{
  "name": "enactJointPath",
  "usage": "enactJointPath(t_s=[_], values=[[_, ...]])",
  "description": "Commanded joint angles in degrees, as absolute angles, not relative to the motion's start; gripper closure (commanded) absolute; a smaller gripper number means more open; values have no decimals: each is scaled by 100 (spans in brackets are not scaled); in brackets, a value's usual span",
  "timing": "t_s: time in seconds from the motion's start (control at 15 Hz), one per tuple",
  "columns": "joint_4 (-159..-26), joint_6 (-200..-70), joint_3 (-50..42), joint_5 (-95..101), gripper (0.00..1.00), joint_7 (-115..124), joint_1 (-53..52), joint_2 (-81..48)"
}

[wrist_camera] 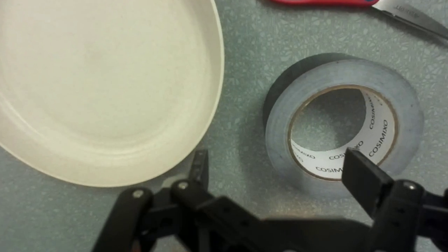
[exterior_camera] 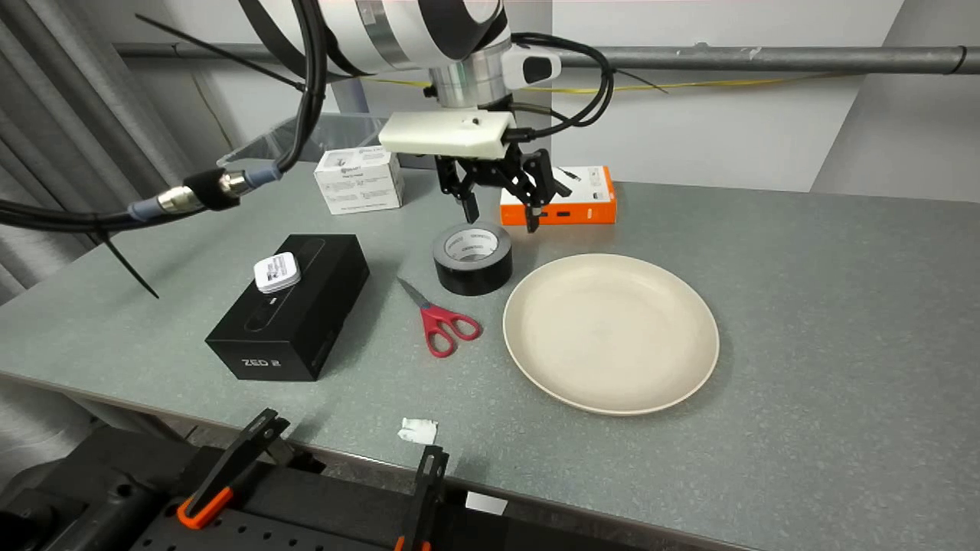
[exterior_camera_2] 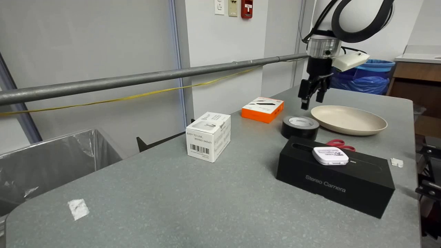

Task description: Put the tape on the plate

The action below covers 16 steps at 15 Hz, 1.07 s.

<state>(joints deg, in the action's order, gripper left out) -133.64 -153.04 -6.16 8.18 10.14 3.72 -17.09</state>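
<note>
Black around its outer wall, the roll of COSIMIXO tape [exterior_camera: 473, 277] lies flat on the speckled grey table [exterior_camera: 842, 321], its hole facing up. In the wrist view we see its upper face as a dull, silvery-grey ring; inside runs a white core, edged in thin brown and printed again and again with the brand name in black capitals. Through the hole we can make out the table's speckle. Just beside it, a strip of table between them, sits the cream plate [exterior_camera: 611, 334], round, shallow-rimmed and far wider than the roll. Above the table, near both, hangs the gripper [exterior_camera: 502, 223]; its jaws stand well apart, and in the wrist view one finger [wrist_camera: 364, 179] covers part of the roll's core and ring. Red-handled scissors [exterior_camera: 434, 314] lie near the roll, and past them we find the black ZED 2 stereo camera box [exterior_camera_2: 336, 187] with a small white case [exterior_camera_2: 330, 155] on top. In both exterior views we see an orange-and-white box [exterior_camera_2: 263, 110] and a white carton [exterior_camera_2: 208, 137] on the wall side of the table.
</note>
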Motion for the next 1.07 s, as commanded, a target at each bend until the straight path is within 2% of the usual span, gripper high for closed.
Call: enactJointPath(t_s=[0.0,1.0], values=[[-13343,-15290,-692,769,0,973,302,-1716],[-12963,-15477,-660,945,0,485,133,-2508]])
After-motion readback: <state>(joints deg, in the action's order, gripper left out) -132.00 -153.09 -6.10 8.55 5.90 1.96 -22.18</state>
